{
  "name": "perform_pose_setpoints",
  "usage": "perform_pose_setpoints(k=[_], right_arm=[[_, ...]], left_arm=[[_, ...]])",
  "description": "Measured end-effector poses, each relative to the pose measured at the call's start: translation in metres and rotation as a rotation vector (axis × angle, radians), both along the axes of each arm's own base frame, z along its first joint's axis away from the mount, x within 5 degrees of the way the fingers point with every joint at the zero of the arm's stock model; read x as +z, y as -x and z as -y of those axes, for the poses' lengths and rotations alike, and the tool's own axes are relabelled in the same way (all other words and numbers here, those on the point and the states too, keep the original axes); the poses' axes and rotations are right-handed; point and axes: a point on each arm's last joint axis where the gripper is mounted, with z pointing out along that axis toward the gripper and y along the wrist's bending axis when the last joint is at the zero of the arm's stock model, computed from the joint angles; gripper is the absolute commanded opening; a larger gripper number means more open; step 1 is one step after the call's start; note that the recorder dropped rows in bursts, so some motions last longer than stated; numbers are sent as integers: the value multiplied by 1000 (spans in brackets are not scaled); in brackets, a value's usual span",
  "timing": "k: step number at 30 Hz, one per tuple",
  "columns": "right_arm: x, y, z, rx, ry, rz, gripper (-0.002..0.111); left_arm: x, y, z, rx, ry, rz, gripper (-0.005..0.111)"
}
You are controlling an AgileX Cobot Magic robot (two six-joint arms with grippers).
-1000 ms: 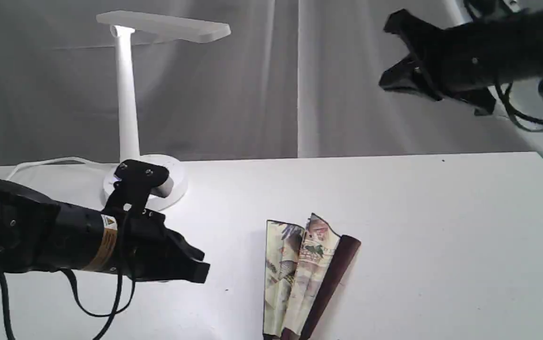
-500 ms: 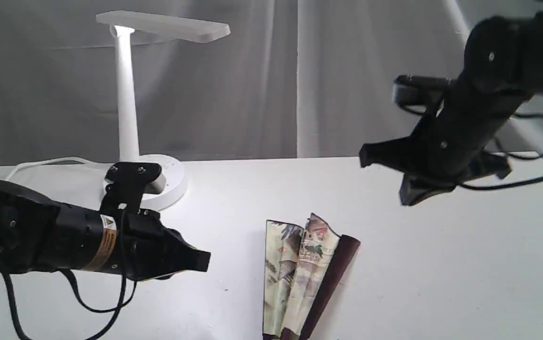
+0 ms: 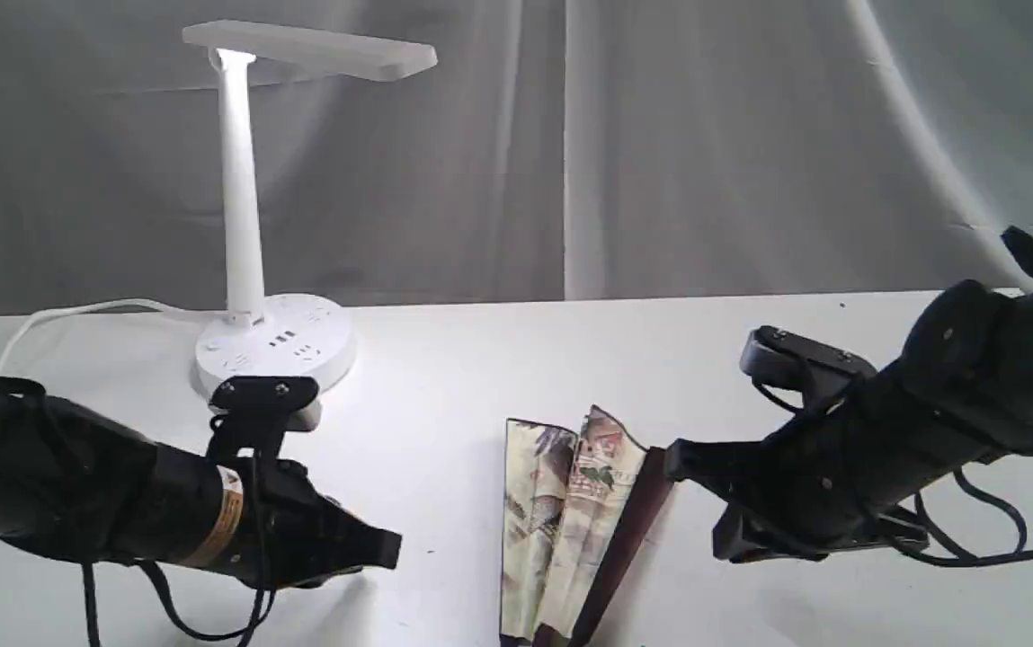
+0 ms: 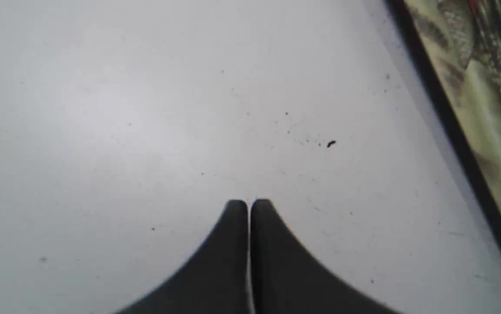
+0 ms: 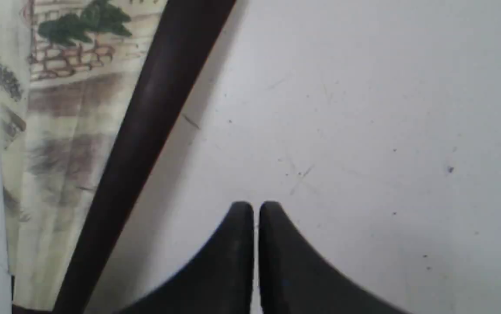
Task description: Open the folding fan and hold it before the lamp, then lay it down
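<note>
A: Where is the folding fan [image 3: 570, 521] found?
B: Half-folded on the table [image 3: 498, 359], between the right gripper [image 3: 673, 460], just beside its guard, and the left gripper [image 3: 395, 544]. Both are pinched closed on nothing.
A: The risk?
B: With jaws unopened, the guard could merely be shoved aside.

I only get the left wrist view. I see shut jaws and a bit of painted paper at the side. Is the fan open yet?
Observer: Only a little. The fan lies on the table with a few pleats spread.
Operator: Where's the lamp? I can't see it!
Observer: The lamp stands at the back of the table, on the left.
Operator: What's the other arm doing?
Observer: The right gripper is low beside the fan, jaws shut, holding nothing.
</note>
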Motion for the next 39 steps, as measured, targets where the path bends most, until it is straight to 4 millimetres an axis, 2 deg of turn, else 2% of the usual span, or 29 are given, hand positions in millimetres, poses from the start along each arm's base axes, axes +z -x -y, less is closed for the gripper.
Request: perform_pose_setpoints(k=[5,10,17,28,32,36,39], right_arm=[[-1,5,-17,24,-40,-4,30],[-15,8,-33,35,-43,-21,39],[-32,-1,-34,-75,-60,-4,40],[-41,-21,-51,-135,-157,-33,40],[-41,-22,-53,-120,-170,-20,40],[-41,-22,-53,-105,-166,-8,40],[-40,-25,-53,-65,-145,27,40]], left_arm=[[-13,-4,11,-19,92,-73,0],[-19,-10,16,3,152,-101,0],[-25,-1,28,-41,302,-214,0],[-22,6,39,-91,392,-262,0],[-15,5,44,-125,456,-272,0],[2,2,52,-204,546,-267,0],[7,2,53,-229,548,-257,0]])
